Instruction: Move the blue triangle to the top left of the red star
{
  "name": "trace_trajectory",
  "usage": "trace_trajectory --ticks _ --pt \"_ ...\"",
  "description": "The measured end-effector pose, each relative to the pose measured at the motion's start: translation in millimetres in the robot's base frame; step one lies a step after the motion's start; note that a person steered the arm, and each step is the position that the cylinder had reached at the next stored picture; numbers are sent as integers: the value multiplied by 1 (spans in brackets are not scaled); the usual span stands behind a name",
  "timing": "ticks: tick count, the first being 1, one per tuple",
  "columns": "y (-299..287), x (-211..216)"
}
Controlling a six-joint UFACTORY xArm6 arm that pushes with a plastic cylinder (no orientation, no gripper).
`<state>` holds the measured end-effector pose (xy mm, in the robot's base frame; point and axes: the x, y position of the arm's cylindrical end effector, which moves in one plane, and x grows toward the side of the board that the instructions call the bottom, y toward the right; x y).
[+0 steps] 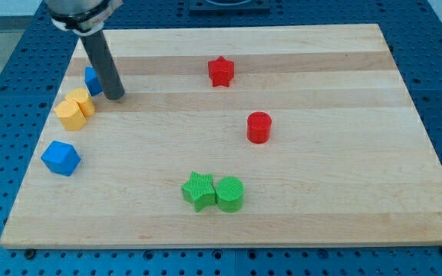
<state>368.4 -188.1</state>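
The blue triangle [92, 79] sits near the board's left edge, partly hidden behind the dark rod. My tip [115, 97] rests on the board just to the right of it and slightly below, touching or nearly touching it. The red star [221, 71] lies in the upper middle of the board, far to the right of the triangle.
Two yellow blocks [75, 109] sit just below the triangle at the view's left. A blue cube [60, 158] lies lower left. A red cylinder [258, 127] is right of centre. A green star [199, 190] and green cylinder [229, 193] touch near the bottom. The wooden board [344, 199] ends on a blue pegboard.
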Motion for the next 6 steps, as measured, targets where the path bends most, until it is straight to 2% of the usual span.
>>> trace_trajectory --ticks 1,3,5,6 --pt "24 1" --pt "25 1" --pt "101 44" --pt "99 8"
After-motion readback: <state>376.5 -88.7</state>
